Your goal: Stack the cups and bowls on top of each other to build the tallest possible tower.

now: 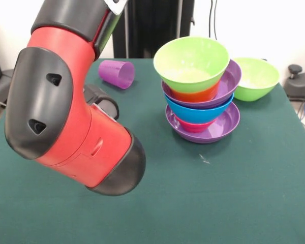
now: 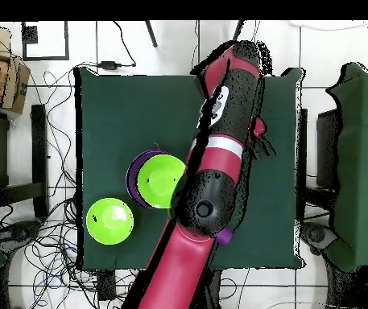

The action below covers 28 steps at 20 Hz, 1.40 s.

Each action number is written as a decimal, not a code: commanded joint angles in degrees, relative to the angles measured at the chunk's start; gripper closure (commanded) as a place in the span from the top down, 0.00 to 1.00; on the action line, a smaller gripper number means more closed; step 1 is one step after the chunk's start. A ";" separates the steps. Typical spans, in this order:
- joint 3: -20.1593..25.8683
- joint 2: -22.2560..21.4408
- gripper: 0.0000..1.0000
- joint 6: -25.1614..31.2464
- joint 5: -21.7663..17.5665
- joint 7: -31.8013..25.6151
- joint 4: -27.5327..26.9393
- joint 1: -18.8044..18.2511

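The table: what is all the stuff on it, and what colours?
tower: one pile of six nested bowls, middle of the table; from the top lime green, orange, purple, blue, red-pink, purple base
green bowl: one, lime, alone on the cloth, beside the tower
cup: one, purple, lying on its side, apart from the tower
table: one, dark green cloth
arm: one, red and black, over the table; its end effector is hard to make out

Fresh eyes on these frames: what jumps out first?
The bulky red and black arm fills the left of the front view, hanging over the green table. Right of it stands the tower of glossy nested plastic bowls, a lime green bowl topmost, a wide purple bowl at the base. A translucent purple tumbler lies tipped behind the arm.
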 commanded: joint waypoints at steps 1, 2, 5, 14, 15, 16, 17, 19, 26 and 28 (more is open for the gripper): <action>-6.55 -2.63 1.00 0.42 1.66 -13.06 -0.07 0.11; -7.62 -3.01 1.00 -0.37 2.88 -14.99 -0.48 -0.11; -10.36 -3.76 1.00 0.38 6.43 -15.14 -0.46 0.23; -15.86 -3.97 1.00 15.37 13.86 -11.42 1.13 1.58; -16.52 -3.89 1.00 16.25 14.64 -10.26 1.23 1.43; -17.11 -3.75 1.00 17.10 15.87 -8.67 1.35 1.18; -17.71 -3.61 1.00 17.96 17.09 -7.07 1.46 0.94; -17.79 -2.64 1.00 19.56 21.14 0.89 2.47 0.43; -14.87 -0.54 1.00 19.99 25.45 14.62 7.73 0.66; -14.85 -0.03 1.00 17.29 26.55 13.90 7.65 0.13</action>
